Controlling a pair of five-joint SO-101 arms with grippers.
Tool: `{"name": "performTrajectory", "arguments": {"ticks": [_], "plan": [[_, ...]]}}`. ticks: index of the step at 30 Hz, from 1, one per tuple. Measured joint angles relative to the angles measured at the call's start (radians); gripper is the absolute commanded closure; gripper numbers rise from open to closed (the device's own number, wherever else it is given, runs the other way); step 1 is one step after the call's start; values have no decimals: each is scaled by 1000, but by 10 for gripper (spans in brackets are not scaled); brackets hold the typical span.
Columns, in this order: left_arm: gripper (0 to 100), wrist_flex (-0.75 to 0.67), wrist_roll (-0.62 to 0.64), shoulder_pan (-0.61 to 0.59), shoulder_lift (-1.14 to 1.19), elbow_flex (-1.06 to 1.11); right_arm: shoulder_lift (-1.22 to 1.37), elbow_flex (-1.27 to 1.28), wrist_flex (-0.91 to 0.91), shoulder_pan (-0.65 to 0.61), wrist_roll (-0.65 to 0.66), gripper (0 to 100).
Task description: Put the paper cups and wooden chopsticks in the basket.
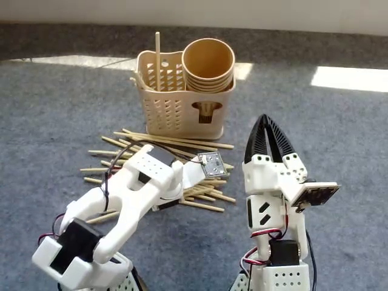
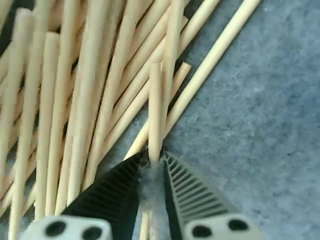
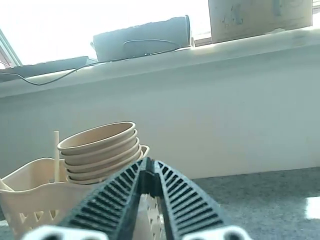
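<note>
Two arms, fingers closed.
My left fingers [image 2: 117,182] pinched a chopstick [image 2: 155,105]; my right fingers [image 3: 182,197] hung raised, pressed together.

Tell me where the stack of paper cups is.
In the high view, the stack of paper cups stands in the right end of the basket, just beyond the right gripper.

My high camera sits behind both arms, looking down and forward over the worktop [image 1: 339,133] toward its far edge. My left wrist camera points almost straight down, very close over the loose chopsticks [image 2: 90,100] near the worktop's middle. My right wrist camera faces level toward the far edge; it shares the basket [image 3: 25,195] and stacked cups [image 3: 100,145] with the high view.
</note>
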Motion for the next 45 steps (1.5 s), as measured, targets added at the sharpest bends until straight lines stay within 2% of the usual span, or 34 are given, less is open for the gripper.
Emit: {"name": "performTrajectory", "arguments": {"ticks": [4,12,20,29,36,45], "plan": [[993,66,6,-2,-29,-3,0,0,0,0,0,993],[993,203,6,-5,-265,-2,0,0,0,3,0,993],[993,282,6,-11,-437,-11,0,0,0,3,0,993],[993,305,6,-138,-545,-133,0,0,0,3,0,993],[993,387,97,-140,-606,-359,0,0,0,3,0,993],[993,391,245,-183,-611,-727,0,0,0,3,0,993]]}}
